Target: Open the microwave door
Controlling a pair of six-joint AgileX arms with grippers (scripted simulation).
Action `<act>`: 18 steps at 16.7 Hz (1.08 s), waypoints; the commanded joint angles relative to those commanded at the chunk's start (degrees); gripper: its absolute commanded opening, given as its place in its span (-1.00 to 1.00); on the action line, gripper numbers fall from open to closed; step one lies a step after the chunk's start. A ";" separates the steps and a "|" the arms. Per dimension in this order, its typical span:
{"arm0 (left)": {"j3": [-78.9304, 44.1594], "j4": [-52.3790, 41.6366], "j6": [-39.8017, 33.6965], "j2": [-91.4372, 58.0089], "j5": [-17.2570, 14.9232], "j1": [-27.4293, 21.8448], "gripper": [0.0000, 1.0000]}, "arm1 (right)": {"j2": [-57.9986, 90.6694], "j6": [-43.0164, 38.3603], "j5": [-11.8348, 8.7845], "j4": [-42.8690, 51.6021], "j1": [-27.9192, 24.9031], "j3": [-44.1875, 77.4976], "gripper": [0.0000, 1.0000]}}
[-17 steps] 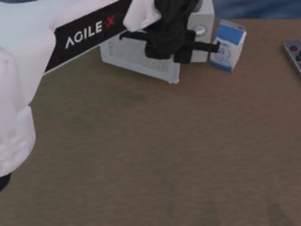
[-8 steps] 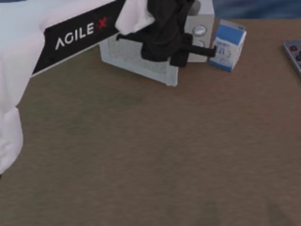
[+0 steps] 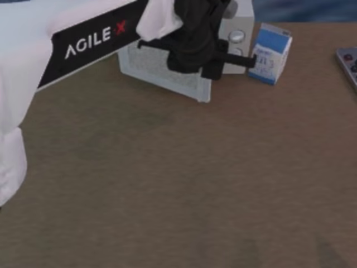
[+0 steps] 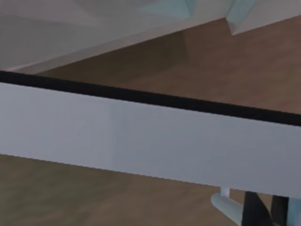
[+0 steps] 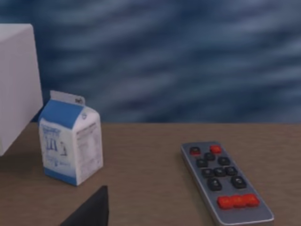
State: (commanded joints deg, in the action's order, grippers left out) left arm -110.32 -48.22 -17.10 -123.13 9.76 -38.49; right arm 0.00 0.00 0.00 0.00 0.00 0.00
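Observation:
The white microwave (image 3: 241, 21) stands at the table's far edge, its two silver knobs (image 3: 237, 37) showing. The microwave door (image 3: 162, 70), a white panel with a grey mesh window, stands swung partly out from the front, its free edge toward the table's middle. My left gripper (image 3: 211, 71) reaches over it and is shut on the slim handle at that free edge. In the left wrist view the door's edge (image 4: 141, 136) crosses as a wide white band, with the handle (image 4: 228, 206) running into my left gripper (image 4: 265, 212). My right gripper (image 5: 94, 212) is parked off the top view.
A blue-and-white milk carton (image 3: 270, 53) stands just right of the microwave, close to the left gripper's wrist. A grey remote (image 3: 348, 61) with red buttons lies at the right edge. The right wrist view shows the carton (image 5: 70, 143) and remote (image 5: 223, 181).
Over the last second the left arm drew slightly left and the door's free edge swung a little farther out. Nothing has visibly moved in the last half second.

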 joint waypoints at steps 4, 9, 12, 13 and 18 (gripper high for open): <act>0.00 0.00 0.00 0.00 0.00 0.00 -1.00 | 0.00 0.00 0.00 0.00 0.00 0.00 1.00; 0.00 0.00 0.00 0.00 0.00 0.00 -1.00 | 0.00 0.00 0.00 0.00 0.00 0.00 1.00; 0.17 0.00 -0.23 -0.27 -0.32 -0.41 -1.00 | 0.00 0.00 0.00 0.00 0.00 0.00 1.00; 0.36 0.11 -0.07 -0.11 -0.39 -0.38 -1.00 | 0.00 0.00 0.00 0.00 0.00 0.00 1.00; 6.23 3.07 4.72 4.18 -2.62 0.83 -1.00 | 0.00 0.00 0.00 0.00 0.00 0.00 1.00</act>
State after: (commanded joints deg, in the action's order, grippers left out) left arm -104.09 -45.15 -12.38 -118.96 7.14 -37.66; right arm 0.00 0.00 0.00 0.00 0.00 0.00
